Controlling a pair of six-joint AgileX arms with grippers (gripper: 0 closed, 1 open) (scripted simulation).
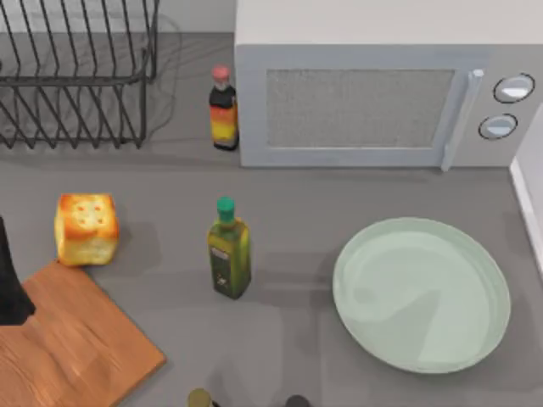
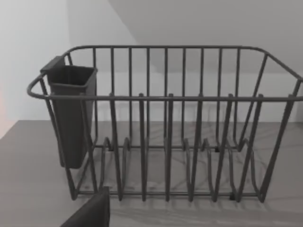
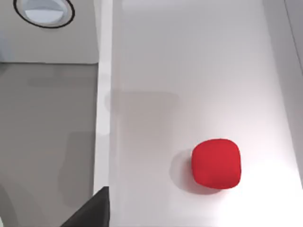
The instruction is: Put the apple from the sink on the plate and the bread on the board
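- Top view: bread (image 1: pixel 86 229) on the grey table (image 1: pixel 288 339), just off the far corner of the board (image 1: pixel 68 343), which is cut off at the near-left edge. Plate (image 1: pixel 422 293) bare, near right, open table around it. Oil bottle (image 1: pixel 229 251) stands between them; sauce bottle (image 1: pixel 224 108) beside the microwave (image 1: pixel 382 85). Left arm (image 1: pixel 10 280) a dark sliver at the left edge; its finger opening cannot be told.
- Left wrist view: wire dish rack (image 2: pixel 165 127) with cutlery cup (image 2: pixel 72 113).
- Right wrist view: apple (image 3: pixel 216 163) alone on the white sink (image 3: pixel 189 71) floor, clear of its walls; right gripper's finger opening cannot be told.
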